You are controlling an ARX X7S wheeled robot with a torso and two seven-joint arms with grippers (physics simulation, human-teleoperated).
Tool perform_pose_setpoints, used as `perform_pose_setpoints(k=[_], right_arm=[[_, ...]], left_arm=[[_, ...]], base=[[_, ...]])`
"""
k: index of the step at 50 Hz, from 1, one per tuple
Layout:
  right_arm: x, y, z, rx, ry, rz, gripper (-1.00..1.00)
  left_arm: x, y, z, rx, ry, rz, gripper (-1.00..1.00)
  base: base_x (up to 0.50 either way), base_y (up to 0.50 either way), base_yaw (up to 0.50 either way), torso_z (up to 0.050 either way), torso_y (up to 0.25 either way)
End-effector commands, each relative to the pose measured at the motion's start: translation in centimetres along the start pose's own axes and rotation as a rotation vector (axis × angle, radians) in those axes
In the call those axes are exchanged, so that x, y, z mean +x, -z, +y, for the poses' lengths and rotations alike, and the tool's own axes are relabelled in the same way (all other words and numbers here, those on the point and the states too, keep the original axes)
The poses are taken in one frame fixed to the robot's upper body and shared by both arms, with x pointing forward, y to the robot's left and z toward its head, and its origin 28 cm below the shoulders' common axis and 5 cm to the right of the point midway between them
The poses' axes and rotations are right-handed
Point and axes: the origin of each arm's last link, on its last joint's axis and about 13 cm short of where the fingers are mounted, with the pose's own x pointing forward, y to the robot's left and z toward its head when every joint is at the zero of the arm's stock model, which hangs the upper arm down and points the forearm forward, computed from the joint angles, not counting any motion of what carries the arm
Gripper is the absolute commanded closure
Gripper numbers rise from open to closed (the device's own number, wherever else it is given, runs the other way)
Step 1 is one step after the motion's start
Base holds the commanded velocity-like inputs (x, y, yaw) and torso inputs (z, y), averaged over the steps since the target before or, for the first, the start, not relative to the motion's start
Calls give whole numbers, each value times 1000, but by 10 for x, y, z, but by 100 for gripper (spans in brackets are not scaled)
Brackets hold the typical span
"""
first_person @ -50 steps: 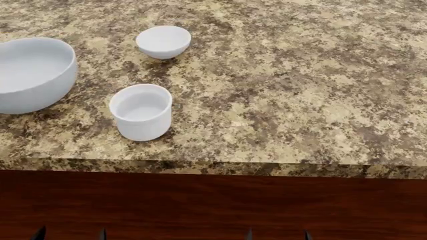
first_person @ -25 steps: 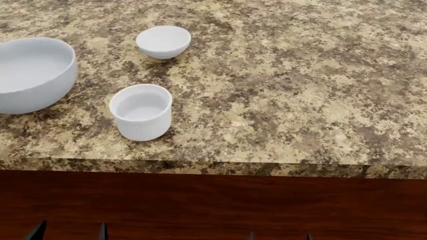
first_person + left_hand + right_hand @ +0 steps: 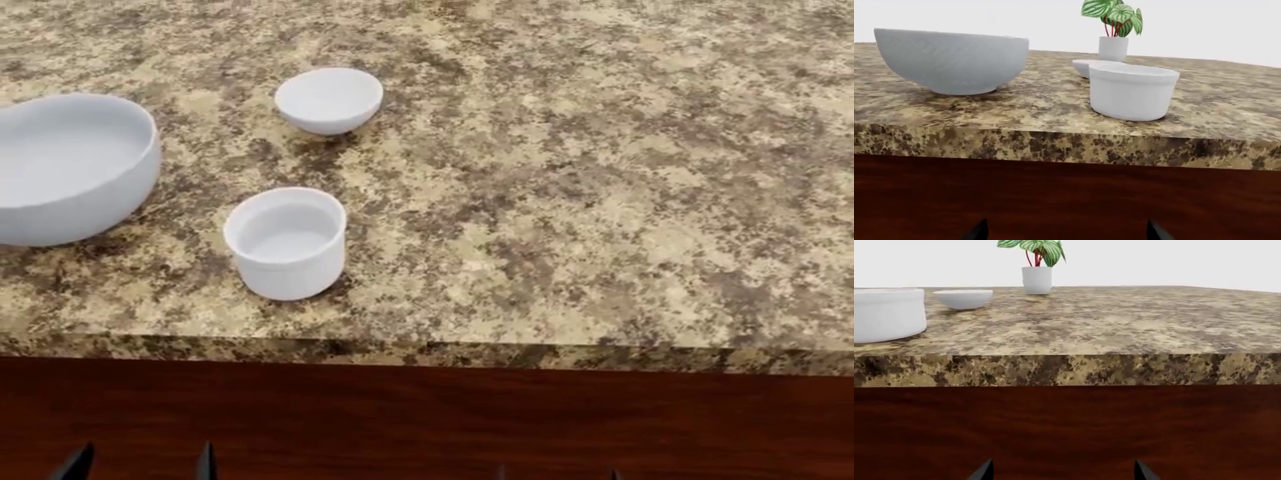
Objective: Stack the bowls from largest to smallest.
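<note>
Three white bowls sit on the granite counter (image 3: pixel 601 200). The large round bowl (image 3: pixel 60 165) (image 3: pixel 954 60) is at the left. The deep cup-like bowl (image 3: pixel 286 242) (image 3: pixel 1131 90) (image 3: pixel 884 314) stands near the front edge. The small shallow bowl (image 3: pixel 328 99) (image 3: pixel 963 298) lies farther back; in the left wrist view it (image 3: pixel 1083 66) is mostly hidden behind the cup-like one. My left gripper (image 3: pixel 140 465) (image 3: pixel 1064 232) and right gripper (image 3: pixel 558 472) (image 3: pixel 1062 472) are both open and empty, low in front of the dark wood cabinet face, below the counter edge.
A white pot with a red-and-green plant (image 3: pixel 1113 35) (image 3: pixel 1036 270) stands at the back of the counter. The dark wood cabinet front (image 3: pixel 427 420) runs below the counter's front edge (image 3: pixel 427 352).
The head view has shifted so the counter and bowls sit lower in the picture. The bowls keep their places on the counter, and the gripper tips stay at the bottom edge.
</note>
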Motion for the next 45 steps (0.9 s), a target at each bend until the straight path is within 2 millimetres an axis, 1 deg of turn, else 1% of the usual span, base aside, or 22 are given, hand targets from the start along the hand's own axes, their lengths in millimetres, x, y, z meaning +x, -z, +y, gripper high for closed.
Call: perform_pose_setpoints(k=[1,2,3,7,20,26,28,29,30,33,35,41,44,45], right_arm=[[3,-2,1,-3,-13,-10,-100],[4,-2,1,-4,-13,-11,-100],[4,-3,1,-6,-14,-11,-100],[5,-4,1,-6,-14,-18,-100],[4,-6,2,-11,-13,-22,-100],[5,-11,2,-19,-17,-33,-100],[7,-19,-1,-30,-13,-53,-100],[9,-23,-2,-38,-15,-60,-100],[11,-31,-4,-48,-7,-80,-100],[16,-45,-6,-69,-10,-105,-100],[19,-55,-8,-93,-10,-126,-100],[28,-72,-13,-118,-5,-151,-100],[34,-81,-15,-130,-3,-160,-100],[37,-85,-16,-135,-4,-164,-100]], left_arm=[[0,0,1,-14,8,30,-100],[0,1,1,-3,9,8,-100],[1,0,1,-33,2,13,-100],[3,-2,2,-10,-26,0,-100],[3,-3,1,-7,-15,-26,-100],[4,-9,1,-1,-15,-64,-100],[8,-16,2,15,-26,-57,-100],[9,-20,3,8,7,-86,-100],[12,-28,4,1,7,-82,-100],[19,-44,6,-24,6,-120,-100],[24,-55,9,-11,6,-150,-100],[35,-79,15,-27,-5,-198,-100],[41,-93,17,-19,6,-234,-100],[46,-101,18,-3,10,-256,-100]], base=[[0,0,0,50,0],[0,0,0,50,0],[0,0,0,50,0],[0,0,0,50,0],[0,0,0,50,0],[0,0,0,50,0],[0,0,0,40,0],[0,0,0,0,0],[0,0,0,0,0],[0,0,0,0,0],[0,0,0,0,0],[0,0,0,0,0],[0,0,0,0,0],[0,0,0,0,0]])
